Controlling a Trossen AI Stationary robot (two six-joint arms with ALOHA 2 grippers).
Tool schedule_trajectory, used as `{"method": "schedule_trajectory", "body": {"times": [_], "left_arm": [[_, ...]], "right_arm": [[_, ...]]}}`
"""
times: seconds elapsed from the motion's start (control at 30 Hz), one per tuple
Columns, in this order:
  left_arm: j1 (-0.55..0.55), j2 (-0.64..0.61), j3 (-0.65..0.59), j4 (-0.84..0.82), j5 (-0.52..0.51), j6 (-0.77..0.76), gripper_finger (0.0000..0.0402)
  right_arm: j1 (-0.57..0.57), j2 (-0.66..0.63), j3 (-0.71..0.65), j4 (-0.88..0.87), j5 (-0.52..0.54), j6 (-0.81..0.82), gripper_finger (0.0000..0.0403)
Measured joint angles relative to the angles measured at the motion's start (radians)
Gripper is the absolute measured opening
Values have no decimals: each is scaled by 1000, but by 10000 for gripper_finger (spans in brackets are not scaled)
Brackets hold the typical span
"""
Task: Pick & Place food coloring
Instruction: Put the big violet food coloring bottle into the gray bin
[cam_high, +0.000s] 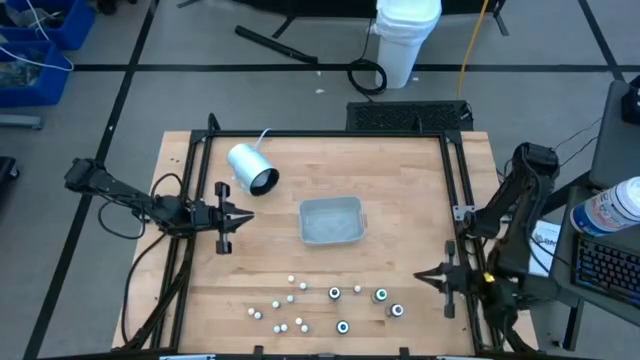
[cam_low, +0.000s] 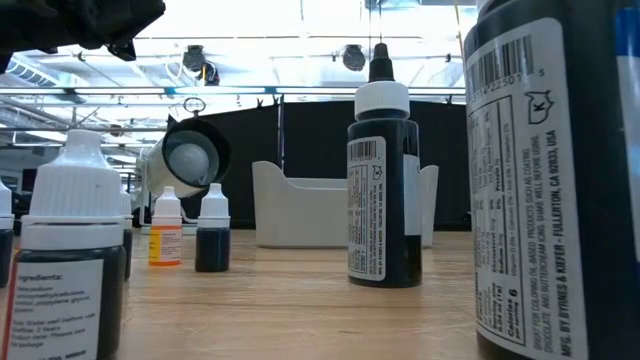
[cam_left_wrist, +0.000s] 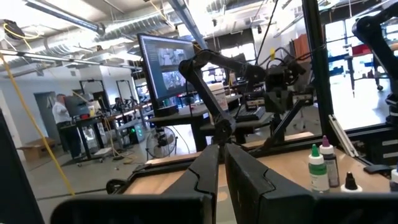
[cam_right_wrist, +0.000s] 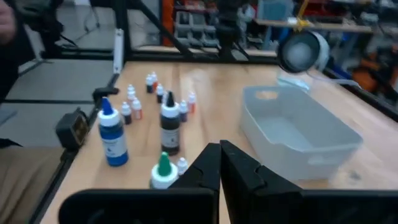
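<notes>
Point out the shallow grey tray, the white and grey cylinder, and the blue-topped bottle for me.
Shallow grey rectangular tray (cam_high: 352, 209): high view, on its right rim.
White-and-grey cylinder (cam_high: 250, 167): high view, middle of its side.
Blue-topped bottle of food coloring (cam_right_wrist: 113, 138): right wrist view, on its blue body.

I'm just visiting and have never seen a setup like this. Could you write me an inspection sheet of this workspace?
Surface: wooden table, dark frame around it.
Job's things: food coloring bottles stand scattered near the front edge; grey tray at centre, holding none.
Clutter: white-and-grey cylinder lying on its side.
Grippers: left gripper shut, over the table's left part, holding nothing; right gripper shut, empty, right of the bottles.
Cables: white cord from the cylinder.
Surroundings: white bucket on the floor behind.
</notes>
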Motion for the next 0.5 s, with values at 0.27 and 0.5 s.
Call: {"method": "schedule_trajectory", "body": {"times": [0.27, 0.5], "left_arm": [[0, 0, 0, -3, -18, 0, 37], [0, 0, 0, -11, -18, -1, 37]], "right_arm": [[-10, -1, -126, 449, -2, -333, 74], [-10, -1, -185, 543, -120, -327, 152]]}}
